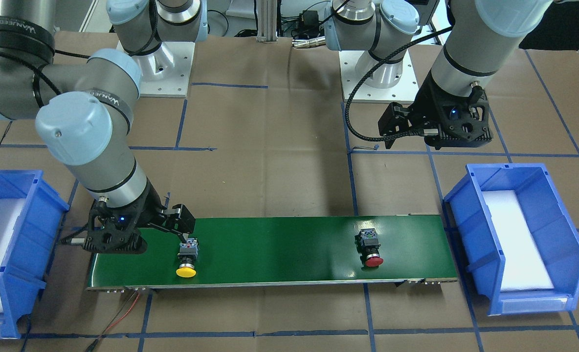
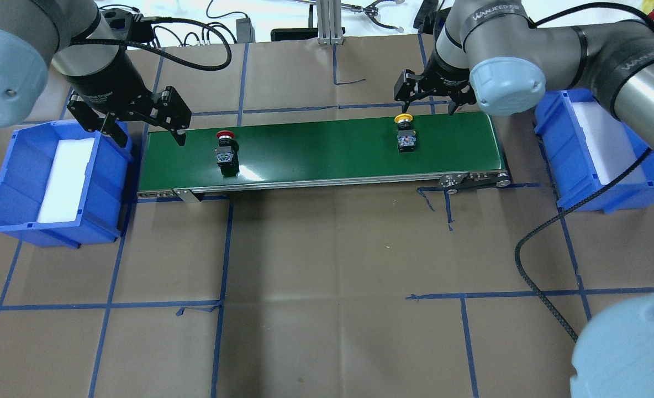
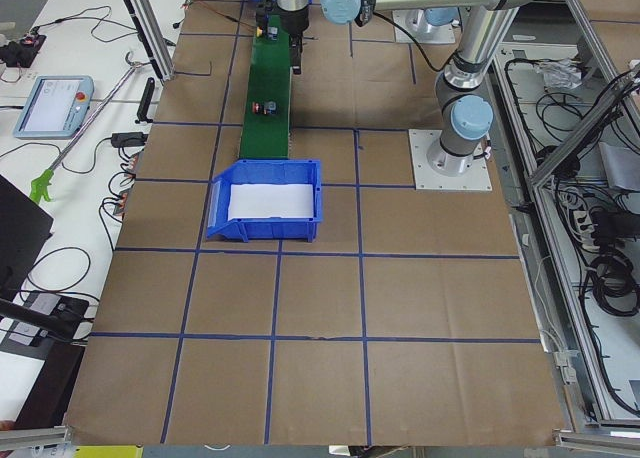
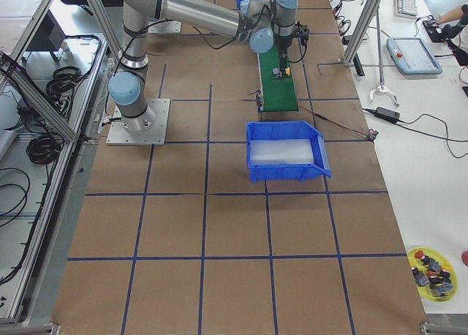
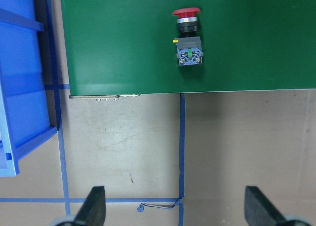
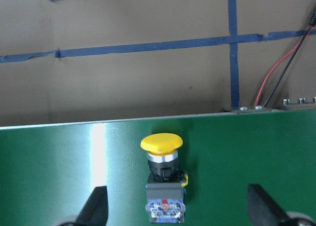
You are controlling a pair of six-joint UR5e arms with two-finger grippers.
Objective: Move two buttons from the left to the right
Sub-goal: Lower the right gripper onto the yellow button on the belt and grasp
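The yellow button (image 2: 404, 132) lies on its side near the right end of the green conveyor belt (image 2: 316, 155). It also shows in the right wrist view (image 6: 163, 179). My right gripper (image 2: 429, 108) is open just over it, with the contact block between the spread fingers (image 6: 96, 208). The red button (image 2: 225, 149) lies on its side near the belt's left end and also shows in the left wrist view (image 5: 188, 38). My left gripper (image 2: 150, 137) is open and empty, raised over the brown paper beside the belt's left end, apart from the red button.
A blue bin (image 2: 6, 177) with a white liner stands off the belt's left end, and another blue bin (image 2: 553, 160) off the right end. Brown paper with blue tape lines covers the table. A yellow dish (image 4: 431, 273) of small parts sits on a side table.
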